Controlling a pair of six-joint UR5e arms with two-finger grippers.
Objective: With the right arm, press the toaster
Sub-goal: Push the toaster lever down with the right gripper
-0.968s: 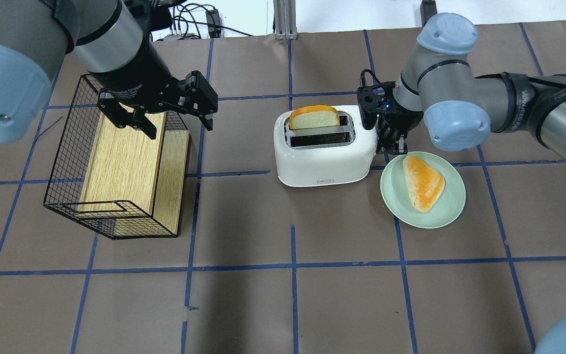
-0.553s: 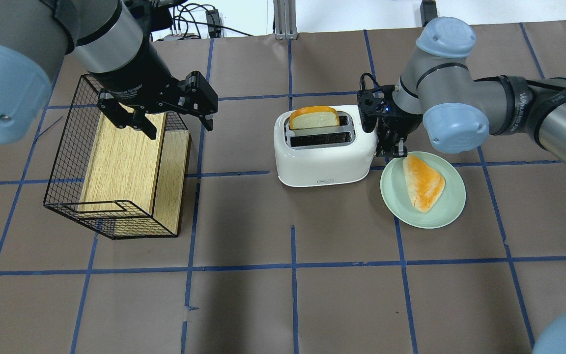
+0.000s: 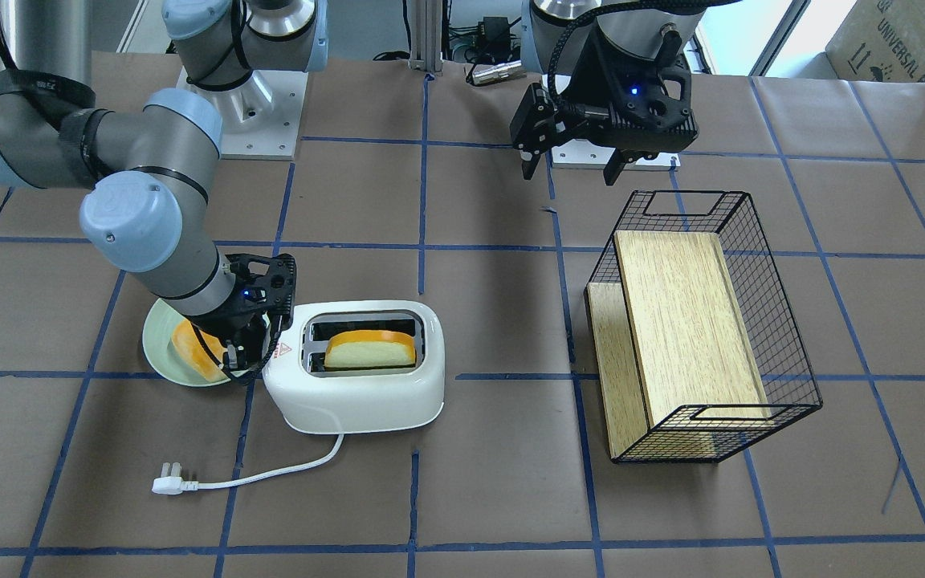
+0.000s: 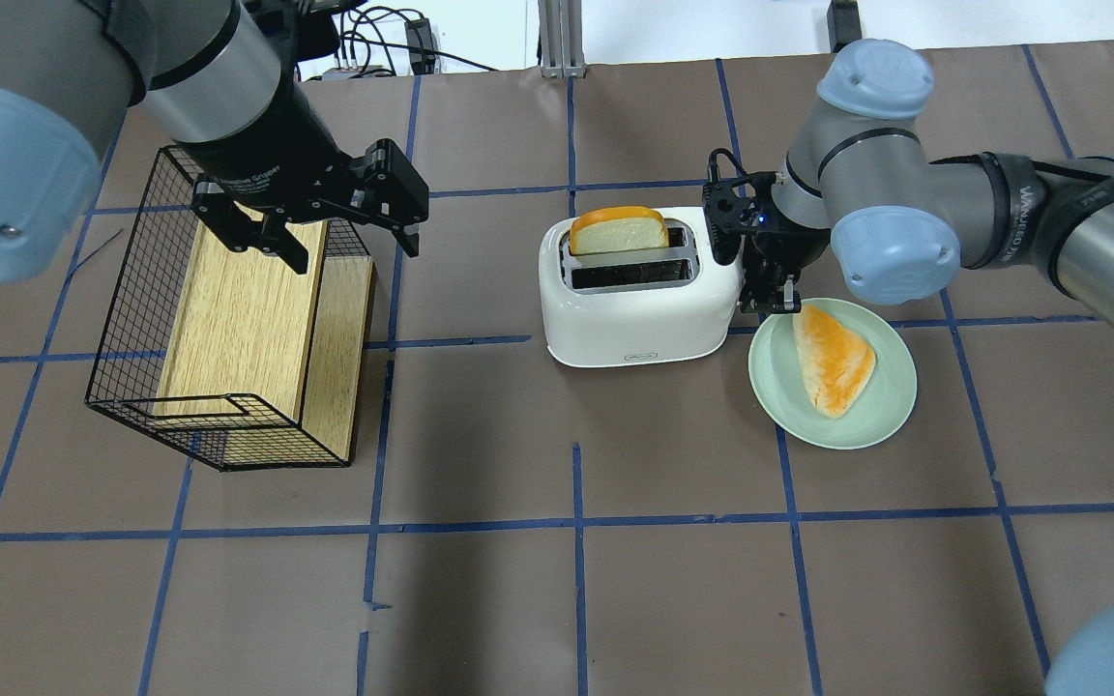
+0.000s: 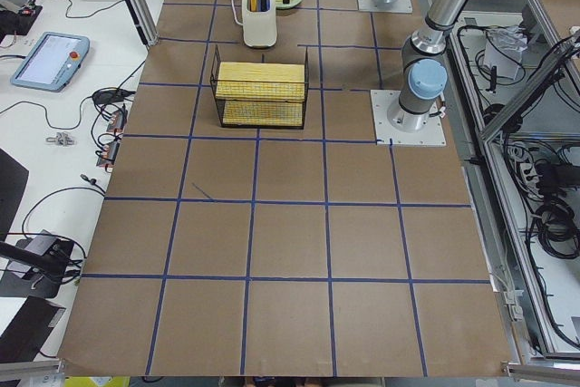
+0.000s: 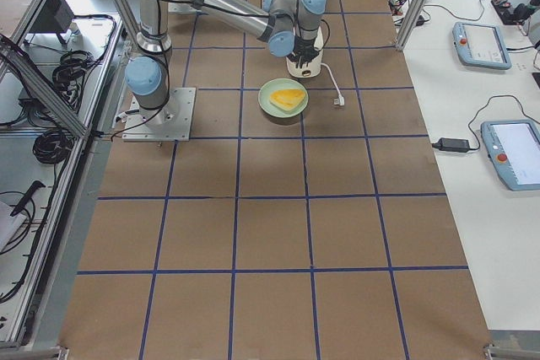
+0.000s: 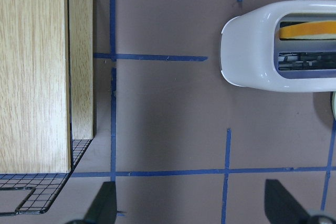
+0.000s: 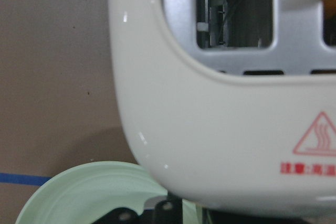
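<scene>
The white toaster point(image 4: 639, 314) stands mid-table with a bread slice point(image 4: 618, 230) upright in its far slot; it also shows in the front view point(image 3: 358, 397). Its red triangle label point(image 3: 283, 350) faces my right gripper. My right gripper point(image 4: 772, 295) is slightly open and points down at the toaster's right end, between the toaster and a green plate point(image 4: 891, 416). In the right wrist view the toaster's end point(image 8: 210, 145) fills the frame, and the grey knob is hidden. My left gripper point(image 4: 325, 237) is open and empty above a wire basket point(image 4: 131, 319).
The green plate holds a piece of bread point(image 4: 833, 358) close beside my right gripper. The black wire basket holds a wooden box point(image 4: 238, 319) at the table's left. The toaster's white cord and plug point(image 3: 169, 484) lie on the operators' side.
My right gripper has moved slightly down along the toaster's right end. The bread slice and the left arm have not moved.
</scene>
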